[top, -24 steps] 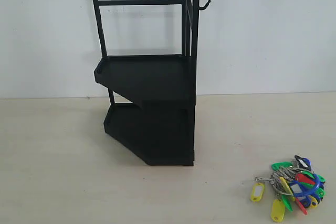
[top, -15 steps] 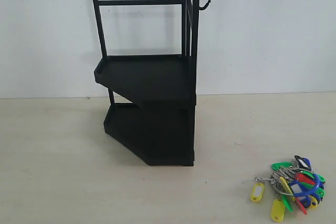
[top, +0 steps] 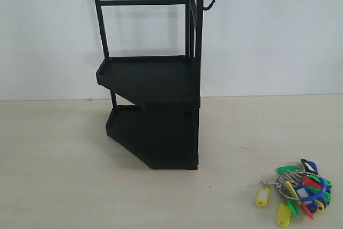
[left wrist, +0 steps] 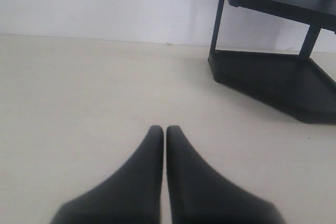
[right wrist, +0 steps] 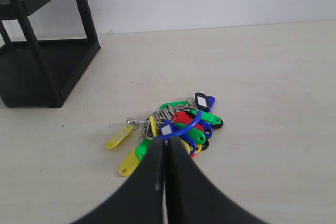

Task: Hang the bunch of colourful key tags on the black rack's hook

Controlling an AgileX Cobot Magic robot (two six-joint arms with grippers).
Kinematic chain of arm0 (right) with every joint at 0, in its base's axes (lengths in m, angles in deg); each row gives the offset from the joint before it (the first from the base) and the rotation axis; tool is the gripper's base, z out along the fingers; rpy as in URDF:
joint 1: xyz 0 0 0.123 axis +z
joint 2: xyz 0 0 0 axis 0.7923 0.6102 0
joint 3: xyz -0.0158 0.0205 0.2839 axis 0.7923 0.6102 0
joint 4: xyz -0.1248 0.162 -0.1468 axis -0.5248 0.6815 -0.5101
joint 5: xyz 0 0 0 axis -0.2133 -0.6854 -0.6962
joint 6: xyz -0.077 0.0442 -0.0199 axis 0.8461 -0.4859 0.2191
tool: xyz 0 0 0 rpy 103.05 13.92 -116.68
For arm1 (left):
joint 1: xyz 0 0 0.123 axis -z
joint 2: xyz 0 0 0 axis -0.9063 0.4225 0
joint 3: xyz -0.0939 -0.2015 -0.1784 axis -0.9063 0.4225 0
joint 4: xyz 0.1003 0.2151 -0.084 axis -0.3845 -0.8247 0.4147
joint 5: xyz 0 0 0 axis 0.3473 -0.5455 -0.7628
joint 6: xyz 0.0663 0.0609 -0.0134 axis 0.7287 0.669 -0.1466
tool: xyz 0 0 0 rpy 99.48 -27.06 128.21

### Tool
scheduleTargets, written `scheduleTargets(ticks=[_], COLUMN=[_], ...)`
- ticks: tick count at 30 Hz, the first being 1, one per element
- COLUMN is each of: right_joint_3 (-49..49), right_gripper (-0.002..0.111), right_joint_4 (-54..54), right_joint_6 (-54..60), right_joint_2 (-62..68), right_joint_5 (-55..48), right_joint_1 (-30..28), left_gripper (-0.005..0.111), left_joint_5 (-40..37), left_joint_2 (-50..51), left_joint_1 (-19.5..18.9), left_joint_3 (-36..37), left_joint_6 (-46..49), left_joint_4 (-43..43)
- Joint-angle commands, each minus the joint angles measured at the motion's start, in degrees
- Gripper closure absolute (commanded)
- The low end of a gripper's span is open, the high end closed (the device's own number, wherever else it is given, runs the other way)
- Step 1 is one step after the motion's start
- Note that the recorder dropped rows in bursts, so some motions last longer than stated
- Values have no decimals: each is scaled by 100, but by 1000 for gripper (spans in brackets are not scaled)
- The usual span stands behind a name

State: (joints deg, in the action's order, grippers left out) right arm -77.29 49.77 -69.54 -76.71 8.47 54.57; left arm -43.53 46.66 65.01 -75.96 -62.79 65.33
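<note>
The colourful key tag bunch [top: 297,190] lies flat on the table at the front right, its yellow, green, red and blue tags fanned out with a blue loop on top. The black rack [top: 153,84] stands at the back centre, its small hooks [top: 208,2] sticking out at the top right. In the right wrist view my right gripper [right wrist: 166,143] is shut and empty, tips well above the table. In the left wrist view my left gripper [left wrist: 165,129] is shut and empty over bare table, with the black rack [left wrist: 273,72] beyond. Neither gripper shows in the exterior view.
A white wall runs behind the pale table [top: 64,186]. The rack's lower tray [right wrist: 37,72] sits close to the keys in the right wrist view.
</note>
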Motion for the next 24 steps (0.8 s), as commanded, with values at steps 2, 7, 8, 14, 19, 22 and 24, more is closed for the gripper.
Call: scheduleTargets(ticks=[2,7,8,14,19,22,24], right_joint_3=[-2,-2,-2,-2,-2,-2,-2], right_gripper=[108,108,108,108,108,108,108], right_joint_4=[-54,-54,-54,-54,-54,-54,-54], right_joint_6=[317,317,317,317,317,294,152], right_joint_2=[-31,-31,-31,-31,-31,-31,-31], right_joint_5=[-75,188,440,2461,3286,3374,3447], right_joint_1=[-33,-33,-33,-33,-33,-33,-33], left_gripper=[102,102,102,102,102,102,102], left_joint_5=[45,45,45,45,45,45,45], left_joint_2=[-12,-12,-12,-12,-12,-12,-12], left_joint_1=[4,4,4,4,4,4,4], left_joint_3=[-8,-8,-8,-8,-8,-8,-8], left_joint_6=[20,20,20,20,20,20,20], left_joint_4=[-28,-28,-28,-28,-28,-28,-28])
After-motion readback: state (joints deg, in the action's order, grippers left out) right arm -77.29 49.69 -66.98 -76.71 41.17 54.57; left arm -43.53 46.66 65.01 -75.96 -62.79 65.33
